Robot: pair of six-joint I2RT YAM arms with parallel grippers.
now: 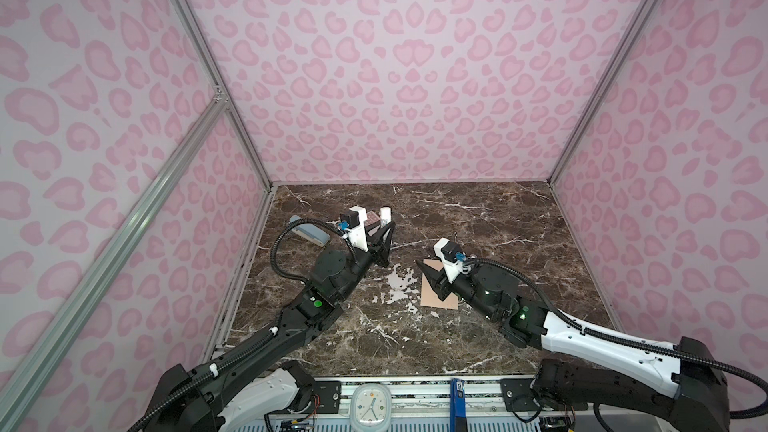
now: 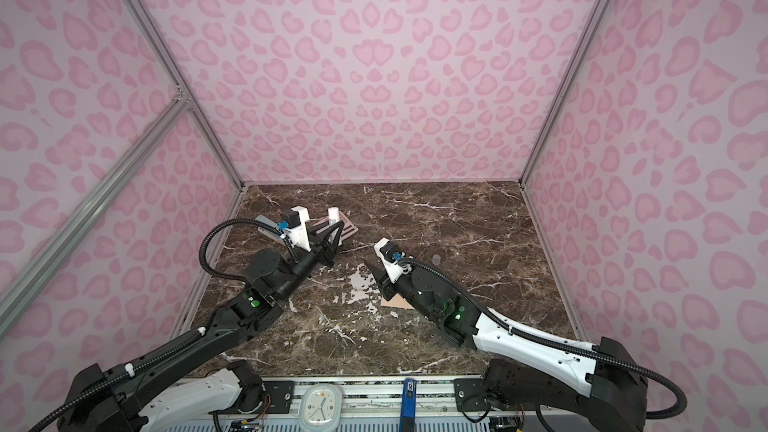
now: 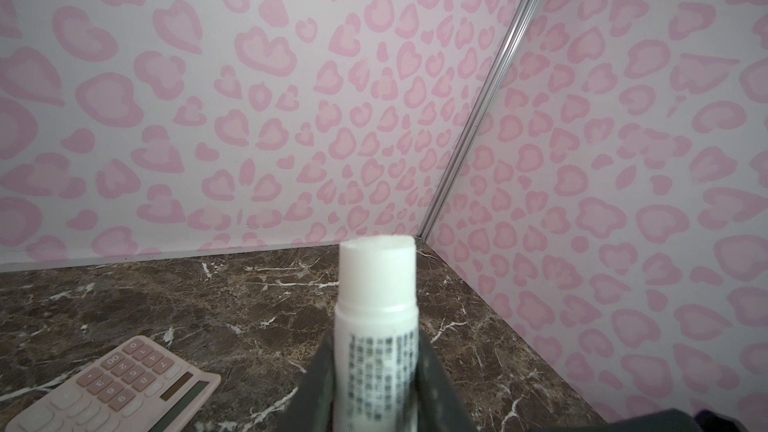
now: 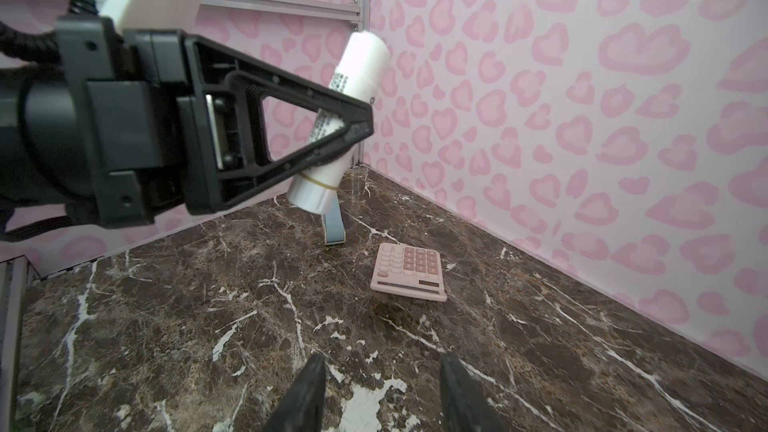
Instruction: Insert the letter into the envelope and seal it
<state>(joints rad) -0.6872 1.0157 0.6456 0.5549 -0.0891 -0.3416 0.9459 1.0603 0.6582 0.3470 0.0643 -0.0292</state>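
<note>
Near rail: white alarm clock (image 1: 371,403) sits outside the marble tabletop (image 1: 519,243).

Envelope (image 1: 430,300): a flat, plain peach-tan rectangle lying on the marble right of centre, its long sides running away from the near edge. The near edge and both near corners are exposed. The far part is under the right arm, so I cannot tell how the flap lies. A white vein patch in the stone is just beside its left edge. The letter shows in no view.

Right gripper (image 4: 382,361): fingers apart with nothing between them, poised over the envelope's far-left corner and pointing toward the left wall.

Left gripper (image 1: 387,229): raised above the table, clamped on a white glue stick (image 3: 376,305). The printed tube stands tilted, with its top clear of the fingers.

Beyond it a pink calculator (image 4: 409,272) lies flat near the back-left. A grey-blue oblong object (image 1: 309,234) lies further left, close to the left wall.

Room: open marble runs from the envelope to the right wall and the back wall. Patterned walls close three sides, with aluminium posts at the back corners.
</note>
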